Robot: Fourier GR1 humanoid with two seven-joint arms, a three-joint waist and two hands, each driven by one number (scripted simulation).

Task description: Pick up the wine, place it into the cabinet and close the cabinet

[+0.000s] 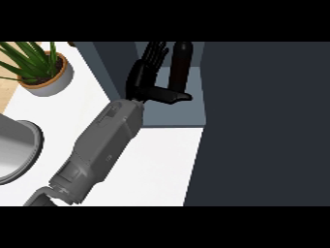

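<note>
The wine bottle point(184, 60) is dark and stands upright inside the open cabinet point(173, 114), on its grey shelf. My left hand point(144, 80) is inside the cabinet just left of the bottle. Its fingers point straight up and away, apart from the glass, and its thumb reaches right to the bottle's foot. The hand is open and not curled round the bottle. Its grey forearm point(103, 145) runs down to the lower left across the white counter. The right hand does not show.
The cabinet's dark door point(267, 121) stands open and fills the right side of the view. A potted plant point(44, 72) sits at the back left. A large grey round pot point(7, 150) stands at the left on the white counter point(157, 167).
</note>
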